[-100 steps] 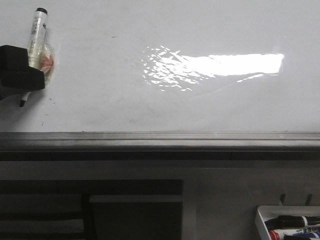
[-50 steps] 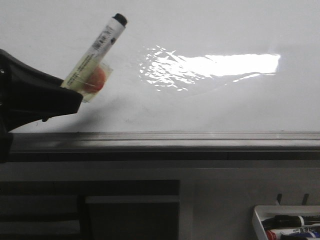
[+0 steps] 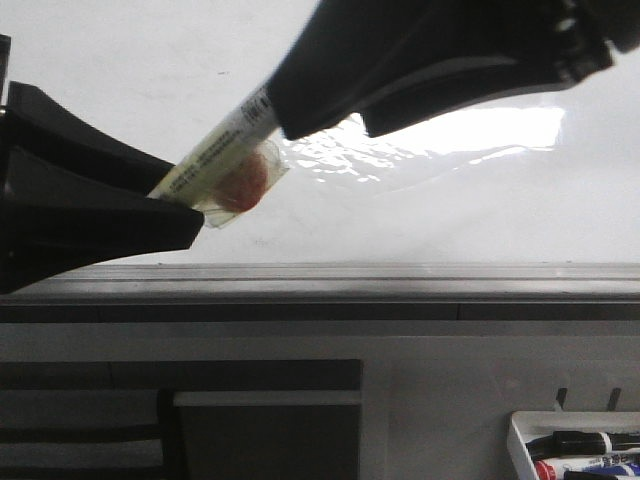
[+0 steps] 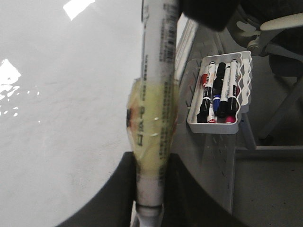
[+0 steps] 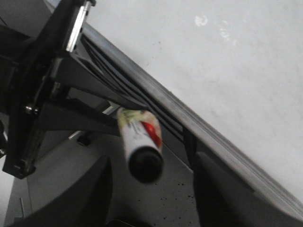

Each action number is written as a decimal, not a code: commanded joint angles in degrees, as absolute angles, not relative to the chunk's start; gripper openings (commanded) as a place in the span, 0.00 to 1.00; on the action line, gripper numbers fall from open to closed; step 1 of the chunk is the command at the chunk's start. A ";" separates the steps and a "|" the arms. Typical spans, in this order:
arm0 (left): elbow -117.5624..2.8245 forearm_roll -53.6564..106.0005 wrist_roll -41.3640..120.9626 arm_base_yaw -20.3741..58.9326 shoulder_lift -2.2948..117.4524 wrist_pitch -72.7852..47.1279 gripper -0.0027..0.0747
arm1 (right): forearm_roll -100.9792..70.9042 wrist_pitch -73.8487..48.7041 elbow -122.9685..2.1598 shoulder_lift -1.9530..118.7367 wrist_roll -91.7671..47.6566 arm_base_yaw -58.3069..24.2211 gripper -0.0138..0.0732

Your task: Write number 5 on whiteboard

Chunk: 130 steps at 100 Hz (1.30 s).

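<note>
Left pincer (image 4: 150, 189) clamps marker (image 3: 222, 150) low on taped barrel. Right pincer (image 5: 151, 182) wide around cap end. Marker light, stiff, slippery; cap pull needs firm grip. Whiteboard (image 3: 450, 215) blank.

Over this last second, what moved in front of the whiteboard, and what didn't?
The left end effector, shut on the marker, swung it from upright at the far left to a tilt, cap end up and right. The right end effector came in from the upper right; its open fingers now flank the cap end, not yet gripping. The whiteboard stays blank and the marker tray unmoved.
</note>
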State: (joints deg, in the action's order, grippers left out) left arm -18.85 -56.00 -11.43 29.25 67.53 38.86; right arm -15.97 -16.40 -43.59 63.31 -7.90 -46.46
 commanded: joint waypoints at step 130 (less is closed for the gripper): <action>-18.97 -60.66 -28.93 29.23 51.79 32.94 0.58 | -18.29 -17.45 -54.30 67.27 -8.97 -40.45 0.09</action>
State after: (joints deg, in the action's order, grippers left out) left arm -17.71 -65.44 -27.34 29.15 55.32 37.27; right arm -18.23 -18.98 -50.06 68.29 -8.14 -42.36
